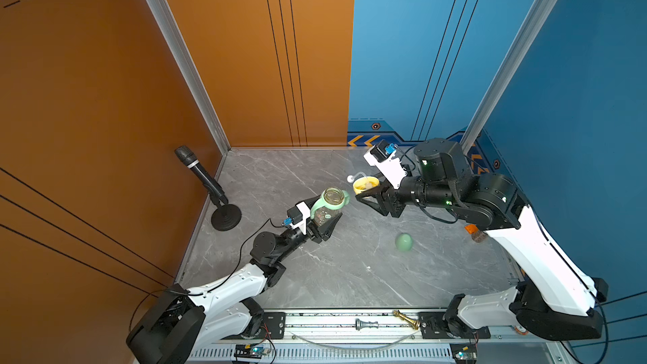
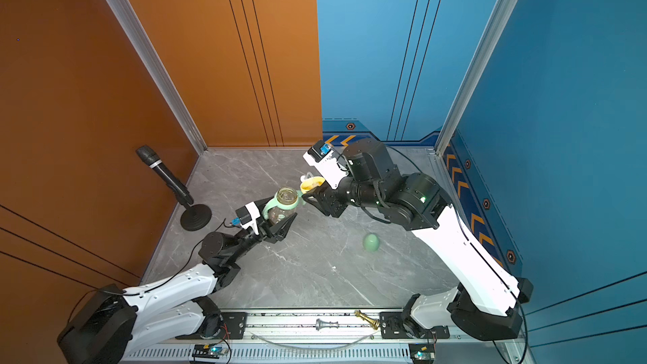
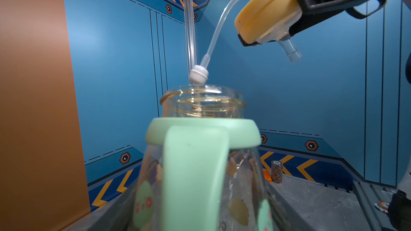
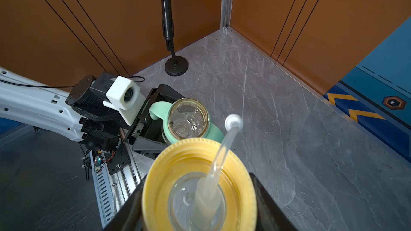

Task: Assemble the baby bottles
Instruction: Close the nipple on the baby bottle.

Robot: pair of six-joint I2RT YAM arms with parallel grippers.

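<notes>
Two grippers hold parts above the grey table's [image 1: 315,274] middle: the left gripper [image 1: 324,220] is clenched on the clear bottle [image 1: 332,197] wearing its mint handle ring [image 3: 195,152]; the right gripper [image 1: 371,195] grasps the yellow collar [image 1: 366,184]. All the views show the collar's straw tube [image 3: 222,18], its weighted tip [image 4: 233,122] beside the open mouth. The mint cap [image 1: 403,241] lies toward the right edge.

both arms reach in from the near edge of the table toward its middle. the left arm [image 1: 227,288] runs low, elbow bent, wrist angled up; the left gripper [image 1: 324,218] has its jaws clamped on a load. the right arm [image 1: 539,257] rises higher, folds at the elbow, forearm level; the right gripper [image 1: 371,192] has its jaws partly spread around a load, just beside the left one.
</notes>
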